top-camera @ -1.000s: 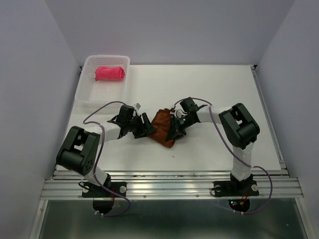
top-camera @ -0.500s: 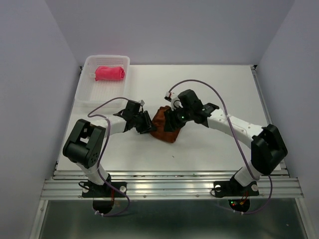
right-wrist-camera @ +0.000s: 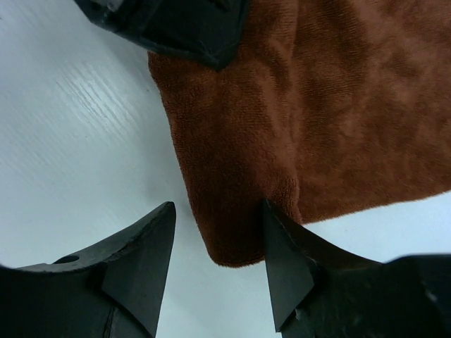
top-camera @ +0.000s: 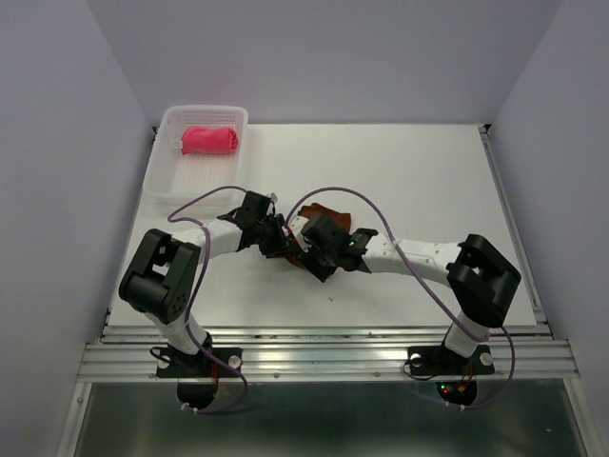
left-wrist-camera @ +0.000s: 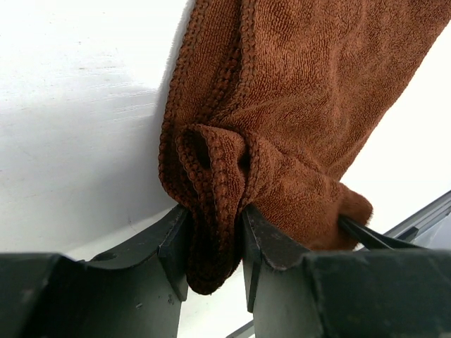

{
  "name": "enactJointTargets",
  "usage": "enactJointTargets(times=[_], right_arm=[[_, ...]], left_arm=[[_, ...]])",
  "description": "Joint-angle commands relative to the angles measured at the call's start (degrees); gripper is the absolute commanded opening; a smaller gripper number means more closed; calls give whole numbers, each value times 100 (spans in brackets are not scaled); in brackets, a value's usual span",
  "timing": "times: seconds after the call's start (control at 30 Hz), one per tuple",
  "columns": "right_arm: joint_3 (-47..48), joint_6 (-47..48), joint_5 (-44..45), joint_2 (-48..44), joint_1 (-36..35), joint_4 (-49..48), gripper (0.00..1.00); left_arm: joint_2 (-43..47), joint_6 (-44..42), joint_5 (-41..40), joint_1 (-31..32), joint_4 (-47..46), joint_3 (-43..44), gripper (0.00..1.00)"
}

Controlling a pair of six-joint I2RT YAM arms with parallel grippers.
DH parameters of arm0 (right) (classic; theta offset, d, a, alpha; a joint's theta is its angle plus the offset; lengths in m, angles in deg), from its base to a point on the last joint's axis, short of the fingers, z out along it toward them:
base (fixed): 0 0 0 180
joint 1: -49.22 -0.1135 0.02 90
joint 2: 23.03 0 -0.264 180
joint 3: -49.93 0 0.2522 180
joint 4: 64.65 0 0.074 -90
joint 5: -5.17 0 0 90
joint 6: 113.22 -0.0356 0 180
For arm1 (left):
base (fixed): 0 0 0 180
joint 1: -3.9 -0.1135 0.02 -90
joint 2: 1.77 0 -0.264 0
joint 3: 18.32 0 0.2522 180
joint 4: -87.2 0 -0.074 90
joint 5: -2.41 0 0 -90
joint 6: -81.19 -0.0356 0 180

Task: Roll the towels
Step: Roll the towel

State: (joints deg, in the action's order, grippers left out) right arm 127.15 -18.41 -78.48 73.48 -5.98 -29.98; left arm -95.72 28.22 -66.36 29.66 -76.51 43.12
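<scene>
Well, nearest first: the left gripper (left-wrist-camera: 215, 239) has its jaws pinched on a bunched fold of the brown towel (left-wrist-camera: 303, 98), mid-table. The right gripper (right-wrist-camera: 218, 236) is spread, straddling a rounded corner of the same cloth w/o clamping. One finger touches the edge; the other sits apart over the bare table (right-wrist-camera: 77, 141).

Risks, as I judge them:
- The left pinch holds only a small wad near the hem, so a pull could slip it free or drag the whole towel rather than turn it.
- If the right closes now it prob. takes just a thin corner, and the roll comes out skewed or loose.
- The 2 grippers are v. close, so a bump is possible.

The cloth is soft terry w/ a looped nap and a stitched ribbed hem. It is limp and crumpled, not yet a neat roll. The table is smooth and white, so cloth prob. slides.

Far left, the pink towel (top-camera: 209, 141) lies as a plump bundle in the basket (top-camera: 190, 179), which is translucent white plastic w/ a ribbed floor.
</scene>
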Motion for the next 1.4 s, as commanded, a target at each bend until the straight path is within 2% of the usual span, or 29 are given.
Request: enactJointTargets(times=[0.0, 0.2, 0.3, 0.33, 0.37, 0.43, 0.47, 0.5, 0.6, 0.67, 0.77, 0.93, 1.03, 1.07, 1.27, 1.37], right_arm=[[-316, 247, 367, 218, -96, -376, 55], [-676, 221, 1113, 535, -149, -727, 49], [-800, 46, 1719, 623, -210, -912, 31], [-800, -16, 1790, 641, -210, -913, 20], [-774, -121, 1704, 624, -210, -861, 13], [-625, -366, 1432, 501, -210, -615, 3], [-555, -507, 882, 309, -210, -501, 2], [-493, -726, 590, 203, -210, -326, 2], [-195, -1088, -624, -9, -210, 86, 2], [181, -1359, -1317, 113, -210, 543, 3], [491, -1790, -1827, 359, -79, 818, 3], [492, -2344, -2874, 623, 648, 547, 3], [343, -2686, -4583, 746, 1229, 55, 4], [325, -2766, -4860, 816, 1344, -59, 5], [299, -3443, -5986, 1300, 1837, -508, 5], [298, -3794, -6382, 1519, 2083, -693, 2]], left_arm=[[35, -179, -67, 8, 319, 119, 40], [-53, -135, 179, -132, 240, 66, 40], [96, -127, 364, -194, 170, 13, 47], [157, -127, 364, -194, 178, -13, 50], [306, -109, 364, -203, 213, -22, 57], [473, -100, 303, -220, 274, -31, 66], [657, -91, 276, -238, 379, -31, 77], [746, -100, 224, -238, 424, -39, 82], [1089, -135, -31, -256, 617, -83, 96], [1299, -327, -215, -256, 740, -92, 99], [1624, -355, -585, -264, 899, -154, 99], [1986, -337, -515, -264, 855, -391, 99], [2108, -294, -471, -264, 899, -540, 99], [2144, -285, -480, -273, 882, -584, 99], [2329, -302, -524, -256, 864, -699, 99], [2311, -302, -419, -256, 611, -804, 99]])
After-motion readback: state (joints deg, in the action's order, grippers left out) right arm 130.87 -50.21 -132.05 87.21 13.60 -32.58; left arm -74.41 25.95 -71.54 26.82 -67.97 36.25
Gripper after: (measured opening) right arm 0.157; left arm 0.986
